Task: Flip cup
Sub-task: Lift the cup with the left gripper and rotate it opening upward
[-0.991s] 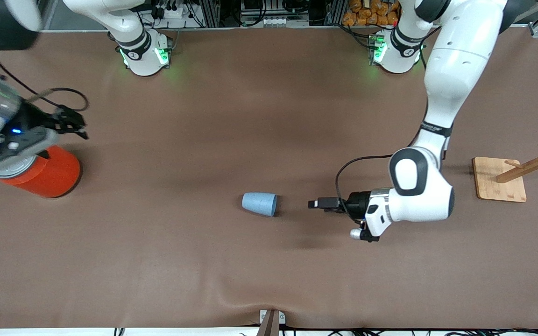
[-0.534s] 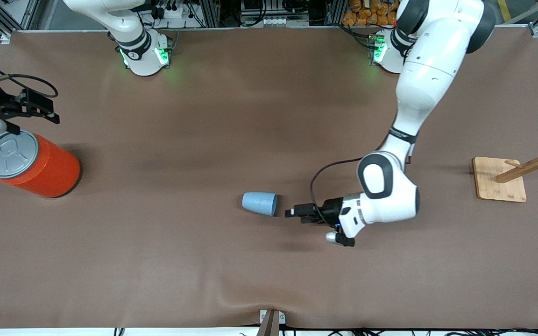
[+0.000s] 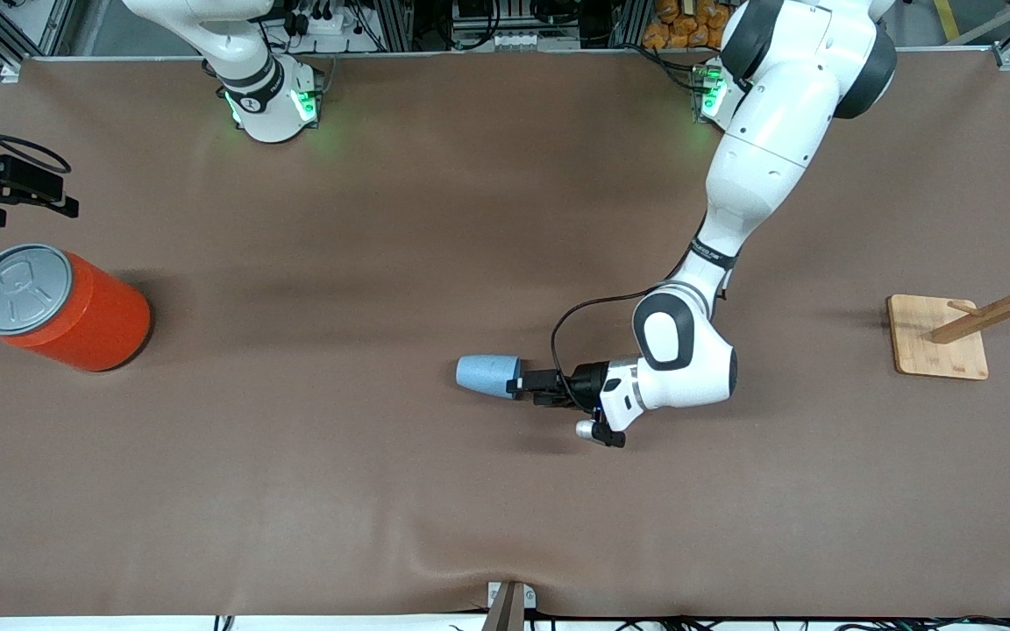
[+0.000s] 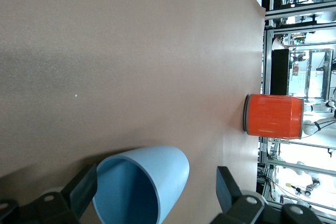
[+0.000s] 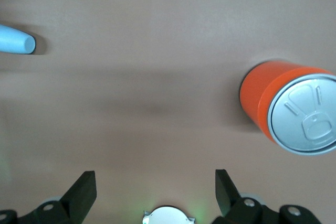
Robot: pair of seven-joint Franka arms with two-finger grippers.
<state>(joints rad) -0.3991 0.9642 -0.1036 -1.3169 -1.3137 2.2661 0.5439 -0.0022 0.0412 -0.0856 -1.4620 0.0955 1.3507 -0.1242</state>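
Cup (image 3: 487, 376) lies on its side on the brown table (image 3: 382, 491), just below centre of the front frame, slightly toward the left arm's end. Light blue, tapered, no handle. Narrow closed base points toward the right arm's end; open mouth faces the left gripper (image 3: 529, 384). In the left wrist view the cup (image 4: 142, 187) sits at bottom centre, blue inside visible, mouth toward the camera.

Left gripper is right at the cup's mouth, low over the table, arm reaching down from its base at upper right of the front frame. Jaws spread wide: the wrist view shows one finger (image 4: 81, 195) on each side of the rim with the cup's mouth between them. Gap visible on the right side only, so nothing gripped. Contact with the rim: can't tell.

Right gripper (image 3: 18, 188) is at the far left edge of the front frame, up in the air above the table near the orange can (image 3: 62, 308). Its wrist view shows both fingers (image 5: 84, 190) wide apart, nothing between them. That arm is slowly moving away.

Orange can stands upright, grey pull-tab lid on top, mid-left of the front frame, well apart from the cup. Also seen at right in the right wrist view (image 5: 283, 111) and the left wrist view (image 4: 273, 116).

Wooden rack (image 3: 965, 329) on a square base sits at the right edge of the front frame, well apart from the cup.
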